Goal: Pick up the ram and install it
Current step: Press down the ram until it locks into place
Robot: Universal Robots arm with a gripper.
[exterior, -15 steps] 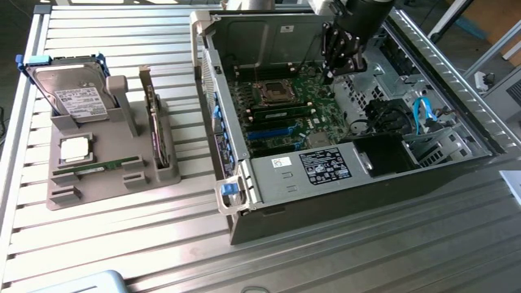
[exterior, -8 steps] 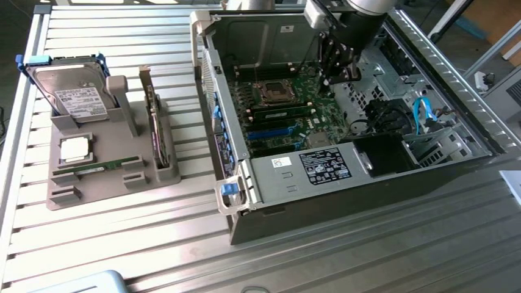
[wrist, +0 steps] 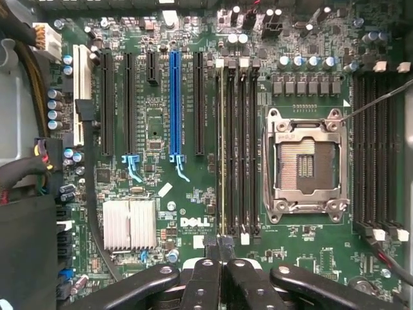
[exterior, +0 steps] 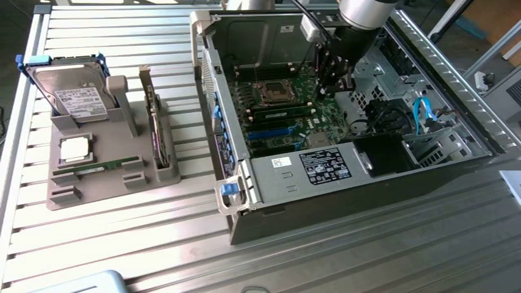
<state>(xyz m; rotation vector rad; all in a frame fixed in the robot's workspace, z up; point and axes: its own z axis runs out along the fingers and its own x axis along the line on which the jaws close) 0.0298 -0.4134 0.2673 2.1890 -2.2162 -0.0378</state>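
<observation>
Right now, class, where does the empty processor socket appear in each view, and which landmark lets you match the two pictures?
Exterior view: empty processor socket on the motherboard inside the open case, to the exterior view's left of the gripper.
Wrist view: socket between two banks of memory slots.
Shared landmark: the blue expansion slot.

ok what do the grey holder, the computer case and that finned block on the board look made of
The grey holder is probably matte plastic: dull, even grey with no shine. The computer case looks like bare sheet metal: silvery, with folded edges and punched holes. The finned block is likely aluminium, going by its pale, bright fins.
</observation>
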